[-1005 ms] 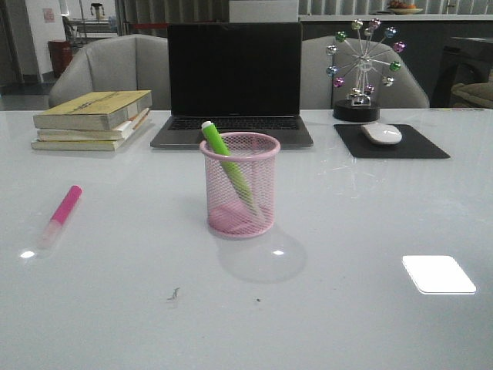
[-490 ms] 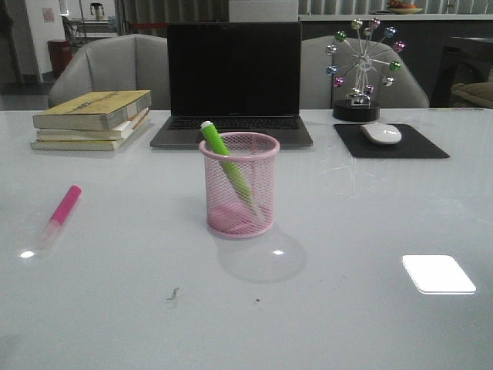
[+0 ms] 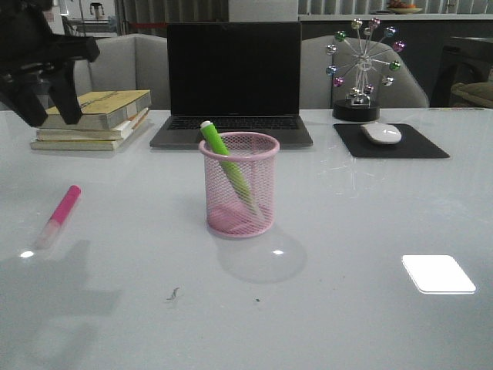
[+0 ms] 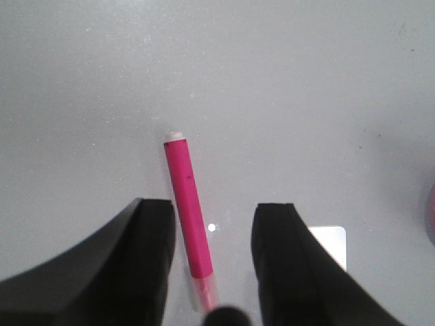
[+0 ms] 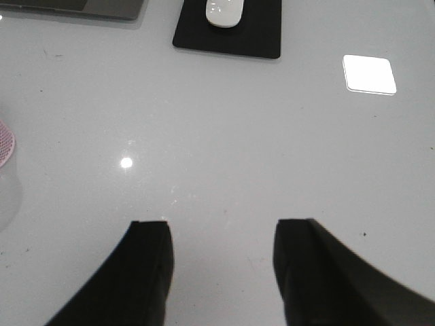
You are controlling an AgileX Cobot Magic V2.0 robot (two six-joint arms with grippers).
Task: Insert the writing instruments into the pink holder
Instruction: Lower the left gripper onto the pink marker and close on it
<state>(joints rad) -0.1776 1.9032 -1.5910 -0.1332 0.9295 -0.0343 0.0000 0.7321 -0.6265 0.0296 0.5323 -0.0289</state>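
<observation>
The pink holder [image 3: 239,185] stands upright in the middle of the table, with the green marker [image 3: 223,158] leaning inside it and its top sticking out past the rim. The pink marker [image 3: 62,212] lies flat on the table at the left. My left gripper [image 3: 48,116] hangs open well above that marker at the upper left of the front view. In the left wrist view the pink marker [image 4: 187,217] lies below the left gripper [image 4: 213,212], closer to one finger, and nothing touches it. My right gripper [image 5: 222,231] stands open over bare table and does not show in the front view.
A stack of books [image 3: 94,117] sits at the back left, a laptop [image 3: 233,81] behind the holder, and a mouse [image 3: 381,133] on a black pad [image 3: 393,143] at the back right beside a desk toy with coloured balls [image 3: 362,65]. The holder's edge [image 5: 4,142] shows in the right wrist view.
My left arm has come into the front view at the upper left, above the pink marker. The markers and the holder have not moved.
</observation>
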